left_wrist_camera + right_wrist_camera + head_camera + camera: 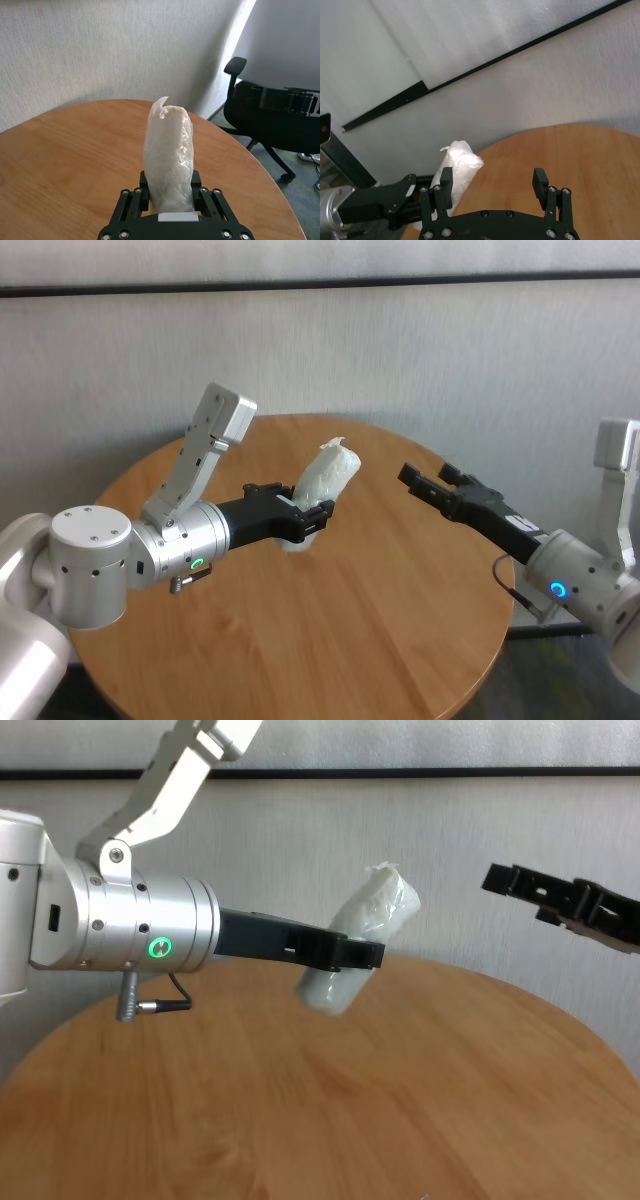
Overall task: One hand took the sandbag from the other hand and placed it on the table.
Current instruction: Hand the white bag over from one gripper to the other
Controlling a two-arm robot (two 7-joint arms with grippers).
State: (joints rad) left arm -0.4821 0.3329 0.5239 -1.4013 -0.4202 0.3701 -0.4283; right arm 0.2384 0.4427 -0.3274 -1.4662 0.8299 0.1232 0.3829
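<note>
The handover has not happened yet. The left gripper (312, 520), the one with the green ring light, holds the sandbag (322, 485) above the table (400, 620), its fingers pinching the bag's lower part while the upper part and pinched end stick up and lean toward the right side. In the chest view the sandbag (358, 945) hangs clear of the table top, so nothing has been set down. The right gripper (432, 481), with the blue light, is in the air to the right of the bag, near it but apart, pointed toward it with its fingers spread wide; in the right wrist view the gap between its fingers is empty and the bag (454, 170) sits off toward one finger rather than squarely between them. As a judgement, the task is in its early part: the bag is lifted and offered, and the taking gripper is approaching. Left to do: bring the spread fingers around the free upper part of the bag, close on it, have the left gripper let go, then lower the bag onto the table and release it.
</note>
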